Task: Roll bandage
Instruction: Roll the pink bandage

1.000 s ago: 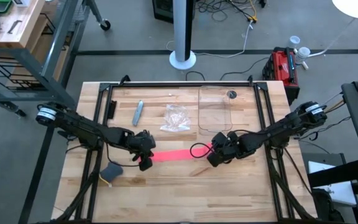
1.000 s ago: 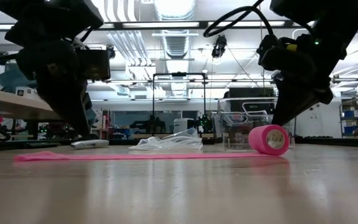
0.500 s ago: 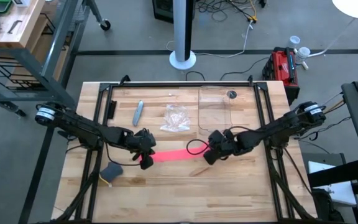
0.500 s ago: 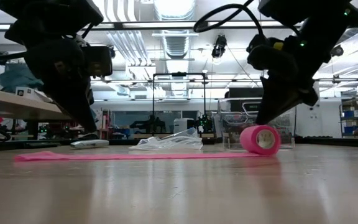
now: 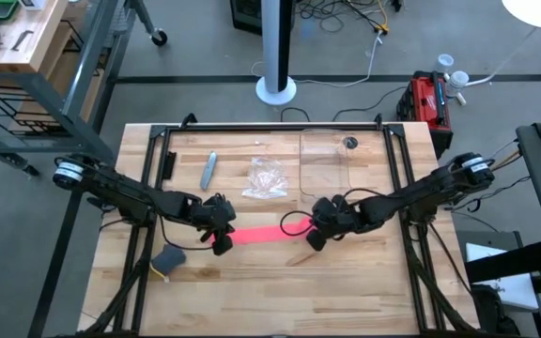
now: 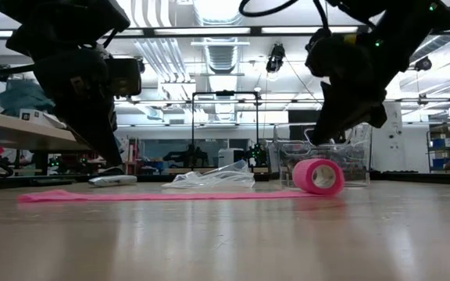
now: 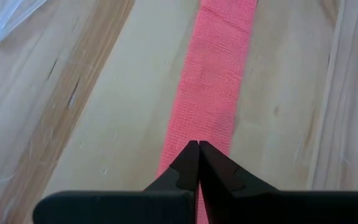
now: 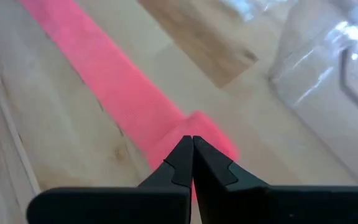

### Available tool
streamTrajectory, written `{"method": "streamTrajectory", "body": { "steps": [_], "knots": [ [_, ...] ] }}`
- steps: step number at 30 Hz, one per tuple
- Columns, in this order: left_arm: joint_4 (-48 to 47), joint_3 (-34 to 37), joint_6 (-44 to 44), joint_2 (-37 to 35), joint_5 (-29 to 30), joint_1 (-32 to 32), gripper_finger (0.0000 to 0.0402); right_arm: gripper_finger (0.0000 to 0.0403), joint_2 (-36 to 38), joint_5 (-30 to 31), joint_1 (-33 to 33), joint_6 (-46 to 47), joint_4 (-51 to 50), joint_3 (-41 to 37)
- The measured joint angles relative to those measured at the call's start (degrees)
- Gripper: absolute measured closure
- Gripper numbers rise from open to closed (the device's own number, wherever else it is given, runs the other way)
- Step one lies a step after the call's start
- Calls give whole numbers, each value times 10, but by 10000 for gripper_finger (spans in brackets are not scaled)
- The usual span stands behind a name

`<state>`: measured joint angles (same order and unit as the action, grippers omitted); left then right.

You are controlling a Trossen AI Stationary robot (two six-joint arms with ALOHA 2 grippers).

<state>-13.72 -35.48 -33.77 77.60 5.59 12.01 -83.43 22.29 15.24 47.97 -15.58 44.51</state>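
The bright pink bandage lies flat as a strip (image 5: 266, 233) across the table's middle. Its right end is wound into a small roll (image 6: 319, 176) that stands on its curved side on the table. My left gripper (image 5: 220, 238) is shut over the strip's left end, and the strip (image 7: 216, 74) runs away from its fingertips (image 7: 199, 144). My right gripper (image 5: 315, 236) is shut just above the roll (image 8: 213, 134), slanting in from the table's right. My left gripper's shut fingers point down at the strip's left end (image 7: 185, 134), along the strip. They hide the spot under them, so I cannot tell whether they touch it. My right gripper's shut fingertips (image 8: 185, 152) stand at the roll's top (image 6: 316, 161), slanting down from the right. I cannot tell whether they touch it.
A clear crinkled plastic bag (image 5: 266, 178) and a clear plastic box (image 5: 325, 161) lie behind the strip. A grey pen-like tool (image 5: 208, 169) lies at the far left. A dark grey-blue lump (image 5: 169, 257) lies near the front left.
My right gripper has gone toward the table's left, staying shut. The roll has rolled left along the strip with it, so the flat stretch of strip is shorter. The strip's left end has stayed in place.
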Motion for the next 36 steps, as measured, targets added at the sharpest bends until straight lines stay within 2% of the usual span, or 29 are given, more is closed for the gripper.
{"method": "streamTrajectory", "body": {
  "steps": [6, 9, 22, 36],
  "knots": [
    [4, 0, -4, 0, -1, 0, 401, 403, 45, 7, 3, 37, -85, 0],
    [8, -2, -4, 0, -1, 0, 401, 403, 48, -11, 4, 58, -119, -8],
    [13, -12, 2, 0, 0, 0, 401, 403, -34, -43, 10, 75, -6, -23],
    [13, -12, 2, 0, 0, 0, 401, 403, -49, -43, 0, 46, 28, 1]
  ]
}}
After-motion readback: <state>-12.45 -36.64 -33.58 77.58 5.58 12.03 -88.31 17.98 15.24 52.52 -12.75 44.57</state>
